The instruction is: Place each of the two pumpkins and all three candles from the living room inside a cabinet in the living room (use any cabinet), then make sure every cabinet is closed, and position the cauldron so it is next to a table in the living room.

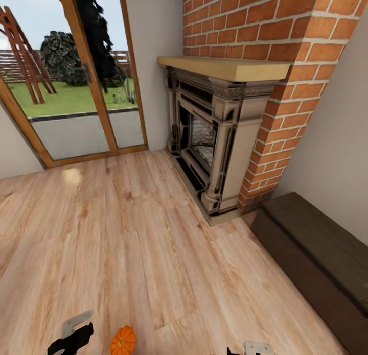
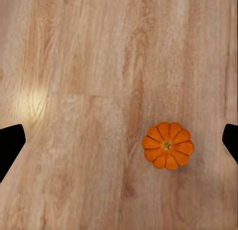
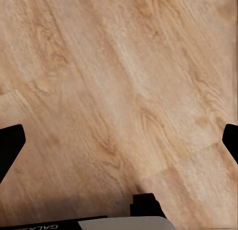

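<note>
One small orange ribbed pumpkin [image 1: 122, 340] lies on the wooden floor at the near edge of the head view, just right of my left arm. In the left wrist view the pumpkin [image 2: 168, 145] is seen from above, stem up. My left gripper [image 2: 119, 143] hangs open over the floor, with the pumpkin below it and nearer one fingertip [image 2: 231, 140]. My right gripper [image 3: 119, 141] is open over bare floorboards. The long, low dark-brown cabinet [image 1: 317, 253] stands against the right wall, and the fronts that show are shut.
A brick chimney with a stone fireplace [image 1: 214, 140] and wooden mantel stands ahead, just left of the cabinet. A wood-framed glass door [image 1: 87, 89] to the garden is at the back left. Open wooden floor [image 1: 128, 232] lies between.
</note>
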Controlling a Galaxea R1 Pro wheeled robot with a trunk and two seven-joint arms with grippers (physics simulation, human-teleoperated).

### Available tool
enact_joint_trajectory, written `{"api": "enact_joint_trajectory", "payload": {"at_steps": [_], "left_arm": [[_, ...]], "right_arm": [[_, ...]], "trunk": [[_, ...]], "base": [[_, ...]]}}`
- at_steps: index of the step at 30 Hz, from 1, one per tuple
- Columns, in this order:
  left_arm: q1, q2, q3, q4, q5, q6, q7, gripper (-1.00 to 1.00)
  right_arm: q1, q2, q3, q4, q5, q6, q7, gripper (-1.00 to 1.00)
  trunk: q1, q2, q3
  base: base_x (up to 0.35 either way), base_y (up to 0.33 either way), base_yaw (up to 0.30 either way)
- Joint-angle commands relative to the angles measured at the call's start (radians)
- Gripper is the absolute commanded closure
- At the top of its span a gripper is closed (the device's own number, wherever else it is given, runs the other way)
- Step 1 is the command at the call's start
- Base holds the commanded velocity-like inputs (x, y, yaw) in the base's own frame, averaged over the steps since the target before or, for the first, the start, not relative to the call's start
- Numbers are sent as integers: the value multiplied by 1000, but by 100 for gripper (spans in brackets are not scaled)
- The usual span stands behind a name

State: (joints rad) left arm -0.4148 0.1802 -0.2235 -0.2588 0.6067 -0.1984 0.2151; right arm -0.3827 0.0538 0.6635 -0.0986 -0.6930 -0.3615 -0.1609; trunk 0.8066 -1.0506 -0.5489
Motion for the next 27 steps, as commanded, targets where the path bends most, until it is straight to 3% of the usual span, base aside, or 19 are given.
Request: {"api": "enact_joint_trajectory", "payload": {"at_steps": [1,27], "left_arm": [[0,1,-9,-1,7,-3,6,-100],[0,3,-8,-1,7,-3,4,-100]], "right_arm": [[-1,1,8,0,-5,-2,-5,-100],[-1,0,8,0,-5,-2,-5,-100]], "trunk": [[0,-1,-1],[0,-1,2]], "base": [[9,6,-279],[1,8,-279]]}}
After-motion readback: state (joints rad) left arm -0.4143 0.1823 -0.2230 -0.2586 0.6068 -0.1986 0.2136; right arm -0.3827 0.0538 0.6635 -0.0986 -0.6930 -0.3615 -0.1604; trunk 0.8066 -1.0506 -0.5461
